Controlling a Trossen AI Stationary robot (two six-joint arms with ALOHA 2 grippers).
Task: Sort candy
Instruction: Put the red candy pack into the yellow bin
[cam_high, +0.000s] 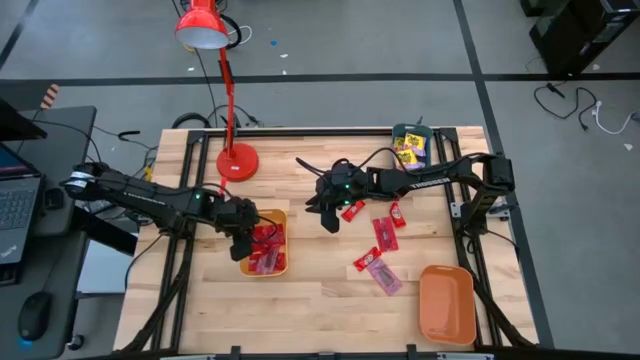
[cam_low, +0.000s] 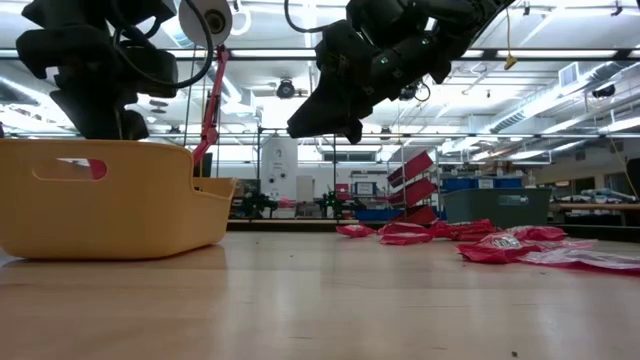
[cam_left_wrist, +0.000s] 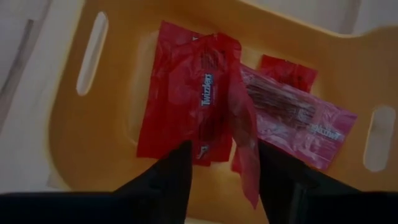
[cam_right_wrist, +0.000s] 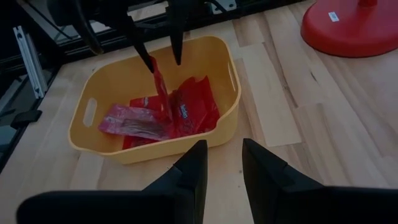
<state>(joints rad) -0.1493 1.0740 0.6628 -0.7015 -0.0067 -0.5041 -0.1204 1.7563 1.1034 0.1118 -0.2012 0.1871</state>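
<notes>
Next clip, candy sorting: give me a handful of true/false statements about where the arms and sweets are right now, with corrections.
1. The left tool hangs over the yellow tray. True.
2. The yellow tray holds red sweets. True.
3. The orange tray is full of sweets. False: nothing shows in it.
4. The right tool grips a yellow packet. False: its fingers are apart with nothing between them.
5. Loose red sweets lie on the table between the yellow and orange trays. True.
6. The lamp stands inside the teal tray. False: it stands on the table; the teal tray holds yellow packets.
</notes>
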